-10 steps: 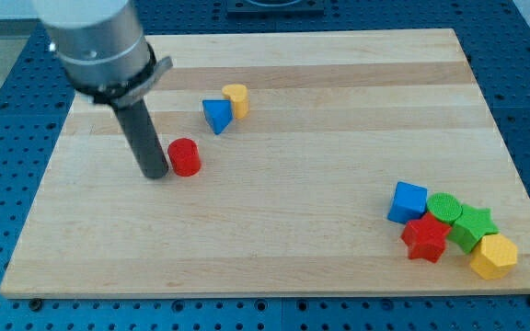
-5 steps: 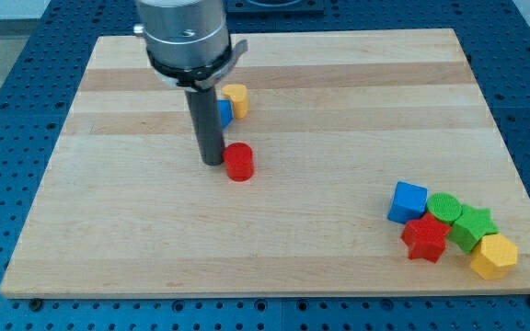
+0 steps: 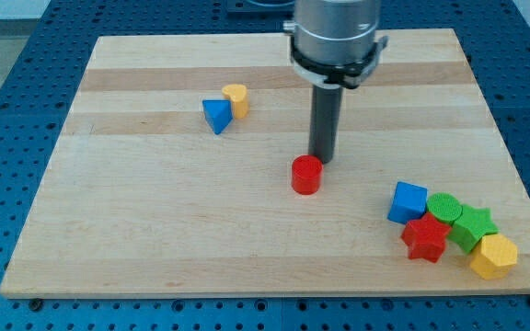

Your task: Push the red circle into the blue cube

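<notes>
The red circle (image 3: 306, 175), a short red cylinder, stands on the wooden board (image 3: 155, 239) near the middle. My tip (image 3: 322, 160) is just above and to the right of it, touching or nearly touching its upper right edge. The blue cube (image 3: 408, 202) sits at the view's lower right, about 100 pixels right of the red circle, at the left end of a cluster of blocks.
Next to the blue cube lie a red star (image 3: 425, 239), a green circle (image 3: 445, 208), a green star (image 3: 474, 226) and a yellow hexagon (image 3: 494, 256). A blue triangle (image 3: 215, 116) and a small yellow block (image 3: 236, 98) sit at upper left.
My tip and the red circle have moved to the right, the circle also slightly down, across the board, away from the blue triangle. My tip has gone from the circle's left side to its upper right.
</notes>
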Controlling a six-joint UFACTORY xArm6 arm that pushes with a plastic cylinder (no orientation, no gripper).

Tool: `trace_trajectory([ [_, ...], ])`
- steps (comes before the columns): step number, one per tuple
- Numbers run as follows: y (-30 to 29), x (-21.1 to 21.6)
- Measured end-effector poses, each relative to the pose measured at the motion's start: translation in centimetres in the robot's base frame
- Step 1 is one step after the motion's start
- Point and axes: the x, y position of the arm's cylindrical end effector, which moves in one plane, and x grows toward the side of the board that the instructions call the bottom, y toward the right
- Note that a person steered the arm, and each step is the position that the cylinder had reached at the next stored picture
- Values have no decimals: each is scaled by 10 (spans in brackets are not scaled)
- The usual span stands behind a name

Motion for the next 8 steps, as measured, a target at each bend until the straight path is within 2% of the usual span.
trace_trajectory([
  [2,44,0],
  [5,-32,-11],
  [7,-86,26],
  [8,-86,26],
])
